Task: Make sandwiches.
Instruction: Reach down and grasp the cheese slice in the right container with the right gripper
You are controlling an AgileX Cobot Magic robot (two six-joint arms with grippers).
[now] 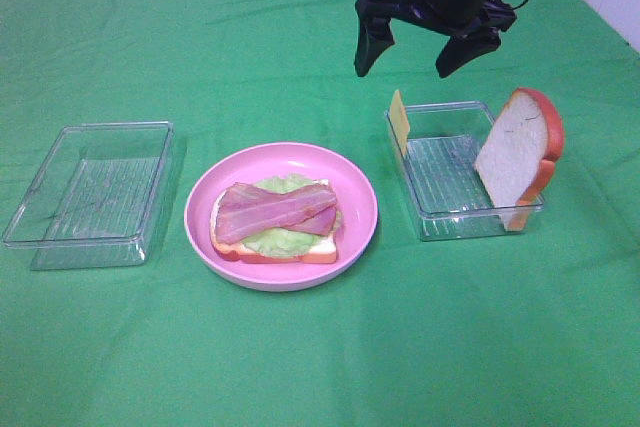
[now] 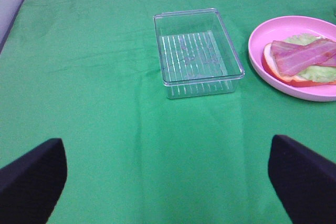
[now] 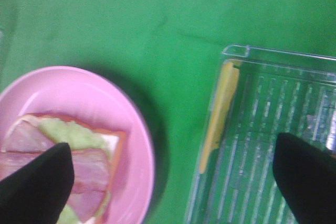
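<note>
Green cloth (image 1: pixel 300 367) bears plate (image 1: pixel 357 205) with unfinished sandwich (image 1: pixel 275 219)

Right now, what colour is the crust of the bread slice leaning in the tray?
Orange-red; the bread slice shows best in the exterior high view.

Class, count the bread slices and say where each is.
2. One bread slice lies flat on the pink plate under lettuce and bacon; the other slice leans upright at the right end of the right tray. None else shows.
</note>
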